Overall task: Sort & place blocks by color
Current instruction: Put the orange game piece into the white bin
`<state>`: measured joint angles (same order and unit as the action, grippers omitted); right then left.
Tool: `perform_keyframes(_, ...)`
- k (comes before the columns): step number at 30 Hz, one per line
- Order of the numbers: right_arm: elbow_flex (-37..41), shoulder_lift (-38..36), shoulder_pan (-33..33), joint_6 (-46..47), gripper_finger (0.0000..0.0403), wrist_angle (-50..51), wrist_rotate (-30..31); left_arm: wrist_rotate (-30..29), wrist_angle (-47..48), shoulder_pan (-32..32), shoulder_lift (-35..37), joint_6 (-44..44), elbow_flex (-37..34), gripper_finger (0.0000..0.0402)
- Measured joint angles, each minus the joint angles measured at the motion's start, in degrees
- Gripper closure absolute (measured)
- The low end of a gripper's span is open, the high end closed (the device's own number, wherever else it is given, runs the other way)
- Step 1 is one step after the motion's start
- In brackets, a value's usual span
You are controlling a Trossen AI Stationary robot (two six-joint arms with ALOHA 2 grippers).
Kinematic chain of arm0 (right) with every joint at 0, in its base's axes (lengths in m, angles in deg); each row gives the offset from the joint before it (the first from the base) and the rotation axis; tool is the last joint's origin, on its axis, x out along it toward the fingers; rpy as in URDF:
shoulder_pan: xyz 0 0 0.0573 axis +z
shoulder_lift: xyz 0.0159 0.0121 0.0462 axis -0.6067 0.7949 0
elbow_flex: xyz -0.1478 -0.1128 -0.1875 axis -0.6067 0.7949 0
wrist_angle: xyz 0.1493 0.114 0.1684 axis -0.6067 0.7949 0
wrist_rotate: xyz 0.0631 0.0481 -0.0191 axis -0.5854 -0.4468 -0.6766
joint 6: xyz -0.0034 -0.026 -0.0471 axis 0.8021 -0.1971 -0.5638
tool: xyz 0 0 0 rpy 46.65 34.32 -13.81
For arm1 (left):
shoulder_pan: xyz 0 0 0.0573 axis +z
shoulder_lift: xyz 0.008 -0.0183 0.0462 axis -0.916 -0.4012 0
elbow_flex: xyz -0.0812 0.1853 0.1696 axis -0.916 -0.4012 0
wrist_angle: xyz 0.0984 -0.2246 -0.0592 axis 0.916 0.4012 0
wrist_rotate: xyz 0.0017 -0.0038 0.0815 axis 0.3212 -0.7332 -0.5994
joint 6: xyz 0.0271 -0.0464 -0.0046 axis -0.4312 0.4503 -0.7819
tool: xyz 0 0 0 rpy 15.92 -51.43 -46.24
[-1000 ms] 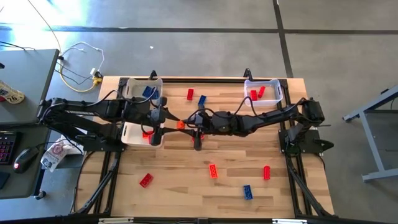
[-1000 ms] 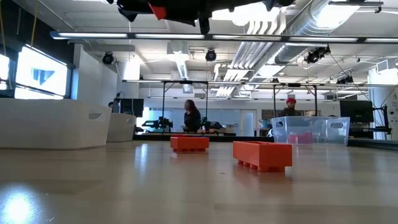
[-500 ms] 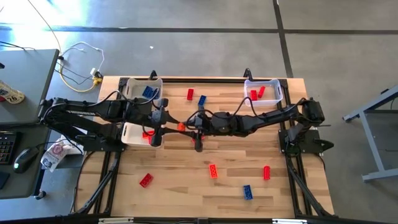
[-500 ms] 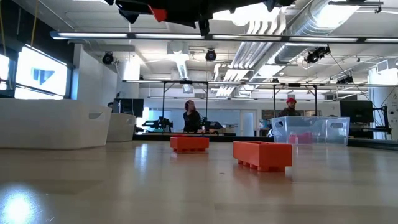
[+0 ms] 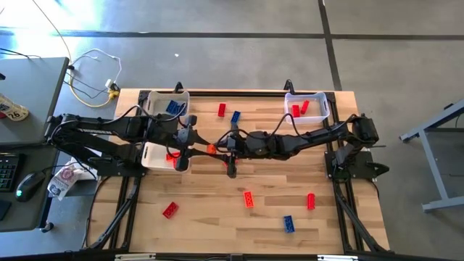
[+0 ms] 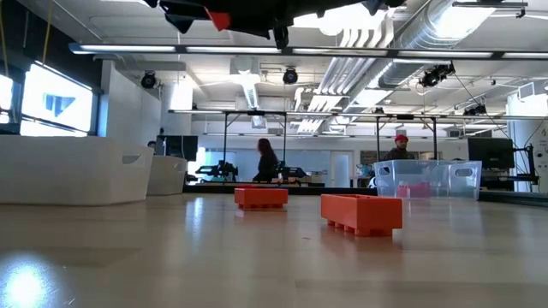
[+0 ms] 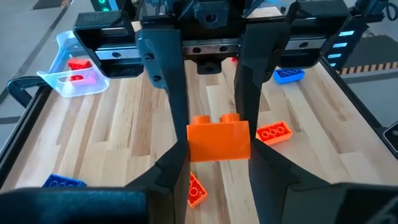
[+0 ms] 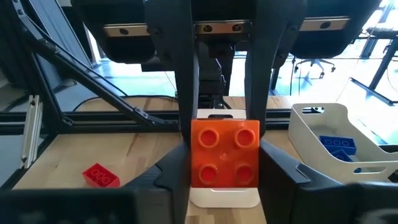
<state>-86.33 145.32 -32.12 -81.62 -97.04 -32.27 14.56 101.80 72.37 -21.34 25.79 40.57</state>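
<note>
A small orange block [image 5: 211,148] hangs in the air over the table's middle, between my two grippers. My left gripper [image 5: 200,147] comes at it from the table's left and my right gripper [image 5: 222,147] from the right, the left one shut on it and the right one opening. In the low view the block [image 6: 218,16] and both grippers show at the top edge. Loose blocks lie flat on the table: a red one [image 5: 222,109] and a blue one [image 5: 235,116] at the far side, and red [image 5: 171,210], orange [image 5: 249,199], red [image 5: 310,201] and blue [image 5: 288,223] ones at the near side. My left gripper pinches the orange block's two opposite side faces [image 7: 193,146] between its fingers. The fingers come from the table's left, slanting a little downward. The block is lifted clear of the table, its studded face [image 7: 214,119] turned away toward the right arm. My right gripper has its fingers on the same two side faces [image 8: 255,155] of the block, coming about level from the table's right. The four studs [image 8: 224,138] face this wrist. Whether the fingers still press on the block I cannot tell.
A white bin [image 5: 154,105] with two blue blocks stands at the far left. A second white bin [image 5: 150,155] sits under the left arm. A clear bin [image 5: 319,106] holding red blocks stands at the far right. Free board lies between the near blocks.
</note>
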Motion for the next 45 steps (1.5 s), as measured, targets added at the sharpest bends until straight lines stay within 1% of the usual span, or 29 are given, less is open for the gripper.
perform_keyframes(5, -0.17, 0.11, 0.02, -0.25, 0.0199, 0.54, 0.22, -0.08, -0.85, -0.02, -0.15, 0.18, 0.04, 0.0298)
perform_keyframes(7, -0.21, 0.13, 0.0, -0.23, 0.0181, 0.69, 0.32, -0.71, -0.61, 0.02, -0.14, 0.18, 0.07, 0.0298)
perform_keyframes(10, -0.21, 0.11, -0.04, -0.22, 0.0168, 1.13, 0.33, -2.65, 0.16, 0.0, -0.14, 0.16, 0.09, 0.0298)
perform_keyframes(13, -0.25, 0.11, 0.0, -0.17, 0.0165, 2.14, 0.35, -2.96, 1.73, 0.0, -0.12, 0.14, 0.09, 0.0298)
perform_keyframes(18, -0.28, 0.11, 0.0, -0.1, 0.0164, 3.42, 0.59, -3.2, 7.36, 0.0, -0.12, 1.07, 0.09, 0.0298)
perform_keyframes(25, -0.28, 0.11, 0.0, -0.04, 0.0163, 5.46, 1.1, -8.11, 16.96, -0.02, -0.08, 4.41, 0.07, 0.0295)
perform_keyframes(31, -0.28, 0.11, 0.0, 2.59, 0.0162, 8.33, 1.11, -9.12, 24.76, -0.07, -0.05, 6.86, 0.07, 0.0296)
perform_keyframes(36, -0.25, 0.11, -0.18, 2.7, 0.0162, 10.04, 1.3, -10.46, 31.56, -0.09, -0.01, 9.35, 0.07, 0.0296)
perform_keyframes(41, -0.19, 0.09, -1.81, 5.25, 0.0162, 10.19, 3.53, -12.1, 38.08, -0.09, 0.01, 12.99, 0.04, 0.0294)
perform_keyframes(45, -0.17, 0.05, -4.27, 8.39, 0.0162, 12.56, 3.6, -12.12, 42.88, -0.09, 0.03, 16.61, 0.04, 0.0294)
